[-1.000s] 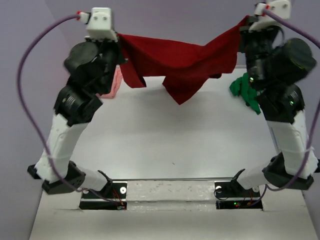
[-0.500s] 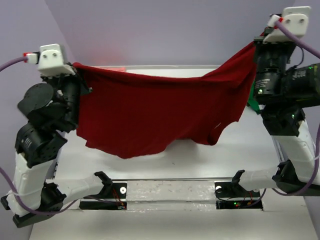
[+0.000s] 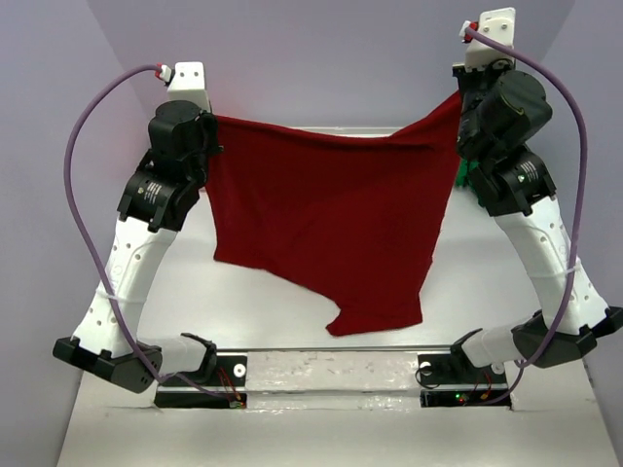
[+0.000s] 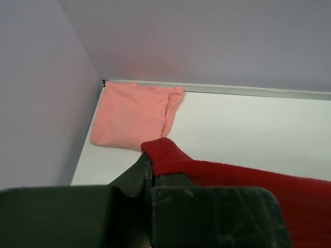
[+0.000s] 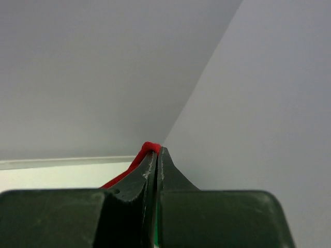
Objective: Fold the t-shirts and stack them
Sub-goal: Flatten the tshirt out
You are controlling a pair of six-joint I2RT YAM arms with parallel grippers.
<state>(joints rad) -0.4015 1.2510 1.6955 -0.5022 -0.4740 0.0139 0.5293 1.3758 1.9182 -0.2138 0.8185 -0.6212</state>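
Both arms are up high with the dark red t-shirt (image 3: 331, 224) strung between them, hanging like a curtain over the table (image 3: 253, 311). The left gripper (image 4: 150, 166) is pinched tight on one top corner and the right gripper (image 5: 156, 154) on the other (just a nub of red pokes past its tips). The pale salmon pink t-shirt (image 4: 133, 116) lies in the far left corner. A bit of the bright green t-shirt (image 3: 464, 177) peeks out behind the right arm.

The held-up t-shirt (image 3: 331, 224) hangs over the table (image 3: 253, 316) centre; the folded t-shirt (image 4: 132, 116) lies at 11 o'clock, the third t-shirt (image 3: 463, 178) seemingly at 2 o'clock.
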